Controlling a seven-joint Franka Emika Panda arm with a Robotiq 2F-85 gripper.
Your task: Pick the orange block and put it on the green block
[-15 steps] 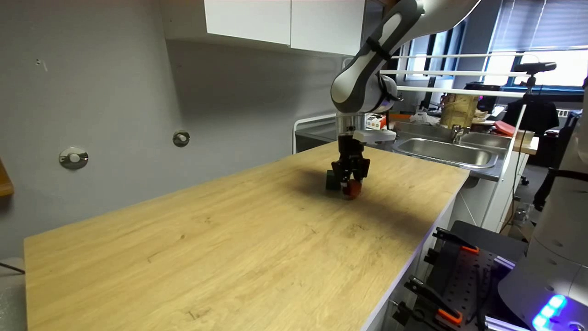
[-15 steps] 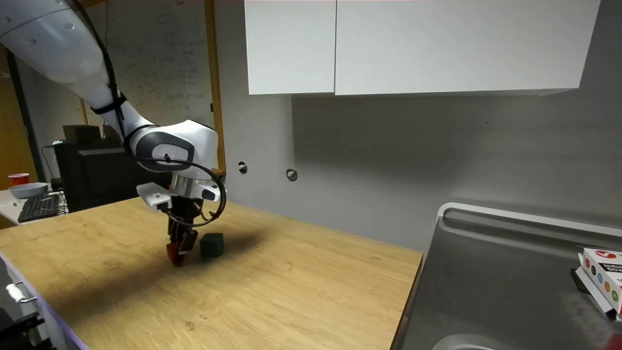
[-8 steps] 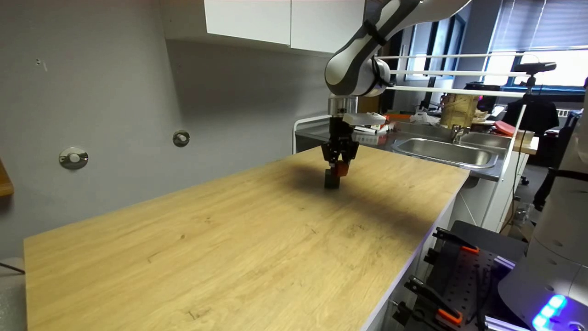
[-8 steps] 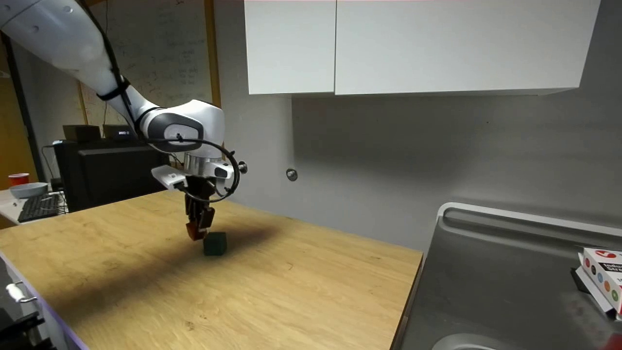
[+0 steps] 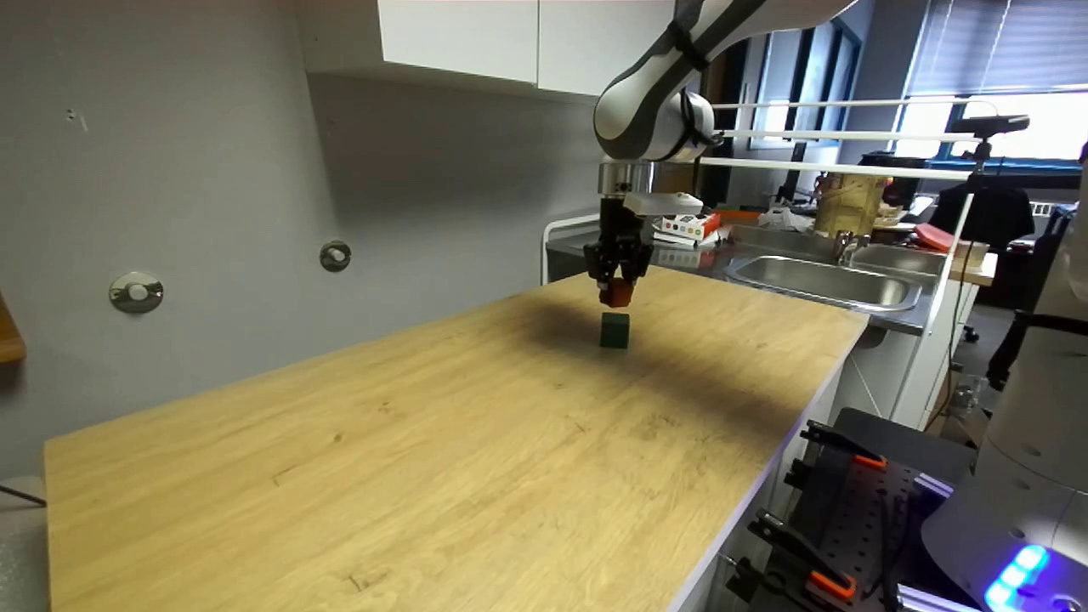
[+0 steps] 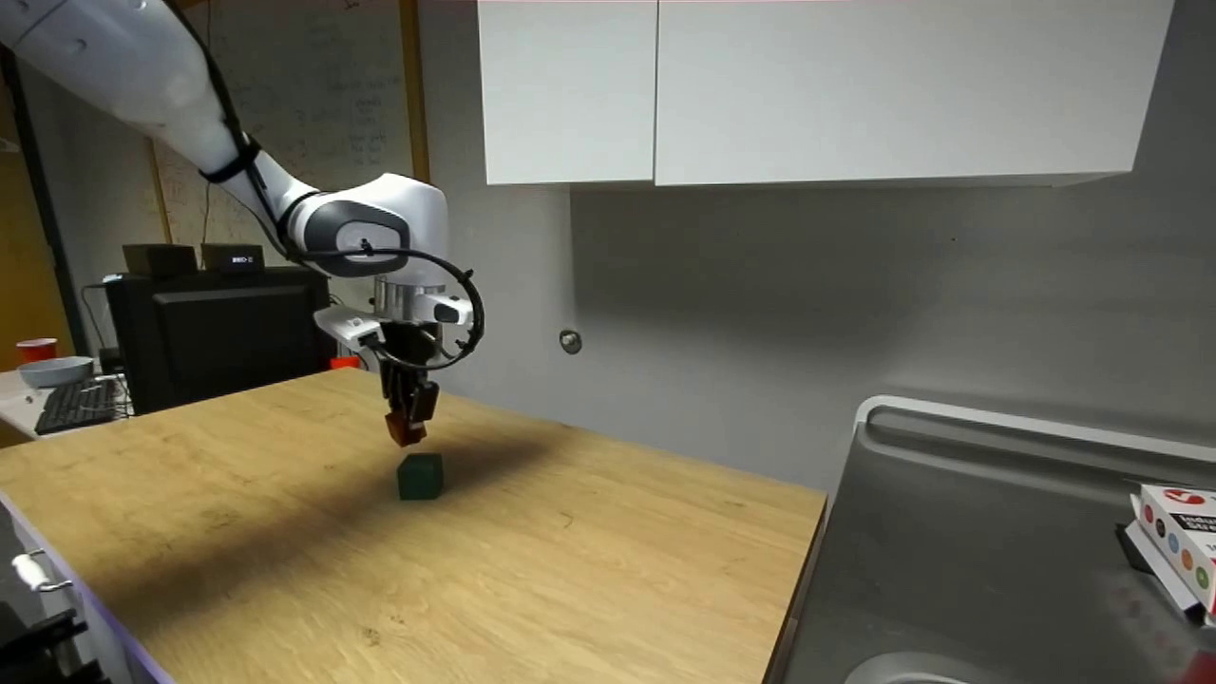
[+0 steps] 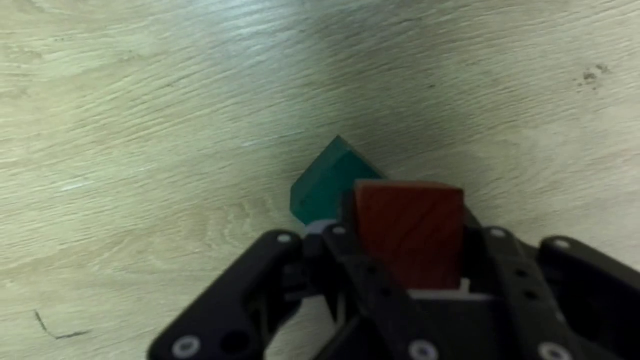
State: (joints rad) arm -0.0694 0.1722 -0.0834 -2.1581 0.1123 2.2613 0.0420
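Note:
The orange block (image 5: pixel 620 295) is a small red-orange cube. My gripper (image 6: pixel 409 414) is shut on it, one finger on each side, and holds it in the air. The block also shows between the fingers in the wrist view (image 7: pixel 410 230). The green block (image 5: pixel 614 332) is a dark green cube standing on the table, also in the other view (image 6: pixel 420 477). In both exterior views the orange block hangs above the green block with a gap between them. In the wrist view the green block (image 7: pixel 332 182) sticks out up and left of the orange block, which covers part of it.
The wooden table (image 5: pixel 408 459) runs along the grey wall. White cabinets (image 6: pixel 855 90) hang above. A metal sink (image 5: pixel 820 280) and a dark counter with a white box (image 6: pixel 1181 541) lie past the table's end.
My gripper has lifted the orange block from the table and moved it over above the green block. The block was low beside the green block before. The green block stays about where it was.

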